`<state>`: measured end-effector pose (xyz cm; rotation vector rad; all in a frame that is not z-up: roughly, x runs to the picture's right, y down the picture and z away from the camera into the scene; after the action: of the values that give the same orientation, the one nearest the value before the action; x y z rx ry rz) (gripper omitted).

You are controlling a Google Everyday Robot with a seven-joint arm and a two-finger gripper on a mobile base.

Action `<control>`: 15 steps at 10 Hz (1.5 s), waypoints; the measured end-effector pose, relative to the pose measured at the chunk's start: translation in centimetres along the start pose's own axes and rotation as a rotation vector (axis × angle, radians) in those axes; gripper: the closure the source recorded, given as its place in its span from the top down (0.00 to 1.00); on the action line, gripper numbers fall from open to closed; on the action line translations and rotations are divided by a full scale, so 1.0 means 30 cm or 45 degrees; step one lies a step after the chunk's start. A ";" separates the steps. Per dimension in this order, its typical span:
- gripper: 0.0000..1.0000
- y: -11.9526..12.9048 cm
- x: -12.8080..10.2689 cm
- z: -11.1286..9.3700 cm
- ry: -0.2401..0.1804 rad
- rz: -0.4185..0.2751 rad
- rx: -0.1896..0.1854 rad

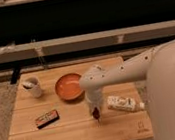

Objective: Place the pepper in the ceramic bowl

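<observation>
Pepper [96, 116] hangs pinched in the gripper [95, 112], just in front of the bowl [68, 86] and a little to its right, above the table [67, 135]. On the table, a white bottle [123, 103] lies front-right of the bowl, a mug [33, 87] stands left of it, and a dark bar [47, 118] lies front-left.

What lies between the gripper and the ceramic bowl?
Only bare table, per the camera view; the gripper, holding the pepper, hangs beside the ceramic bowl.
</observation>
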<state>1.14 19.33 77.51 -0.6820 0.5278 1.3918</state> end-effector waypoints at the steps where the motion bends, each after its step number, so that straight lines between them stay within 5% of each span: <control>1: 0.00 -0.016 -0.054 -0.068 -0.040 -0.027 0.003; 5: 0.00 -0.023 -0.287 -0.181 -0.127 -0.172 -0.005; 10: 0.04 0.163 -0.571 -0.196 -0.173 -0.365 -0.060; 15: 0.55 0.411 -0.702 -0.147 -0.171 -0.573 -0.099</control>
<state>-13.34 1.91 87.60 -0.7128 0.1960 1.0277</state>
